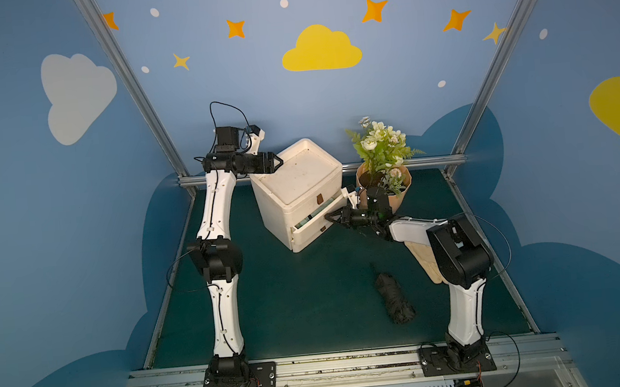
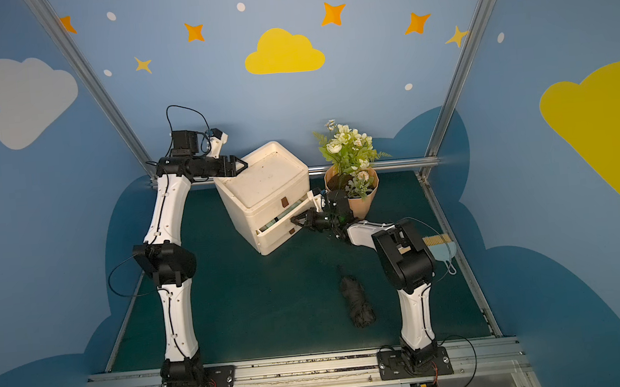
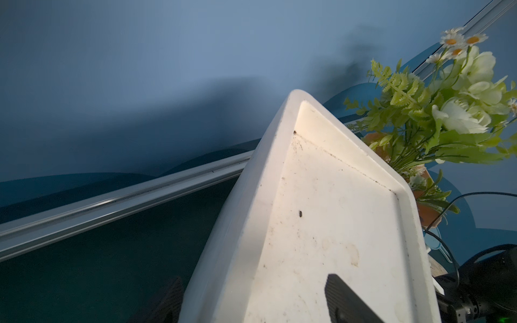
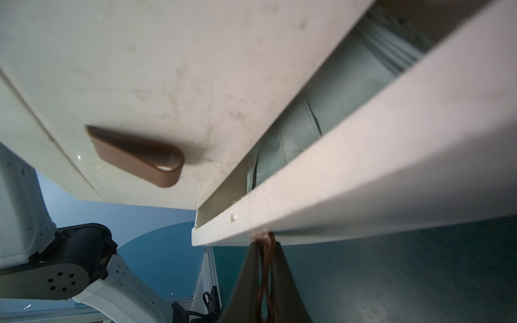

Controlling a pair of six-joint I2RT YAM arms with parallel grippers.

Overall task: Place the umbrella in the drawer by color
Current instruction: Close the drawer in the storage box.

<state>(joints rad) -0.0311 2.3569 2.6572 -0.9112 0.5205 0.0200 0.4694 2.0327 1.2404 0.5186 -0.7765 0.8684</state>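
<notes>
Umbrella, black and folded, lies loose on the green desk in the near-right area, in front of the right arm's elbow and well apart from both claws. It is outside the cabinet in both top views.

Beyond it, the right claw is closed to a narrow gap on the brown pull strap of the drawer beneath the top one. That drawer stands partly out of the white cabinet. A pale green-grey folded fabric item lies inside it. The top drawer is shut, its brown pull untouched.

Farther back, the left claw is spread wide across the cabinet's far-left top corner. One of its fingers is over the recessed top and the other is outside the side wall. Contact with the rim cannot be confirmed.

A potted flower arrangement stands just beside the cabinet at the rear.
</notes>
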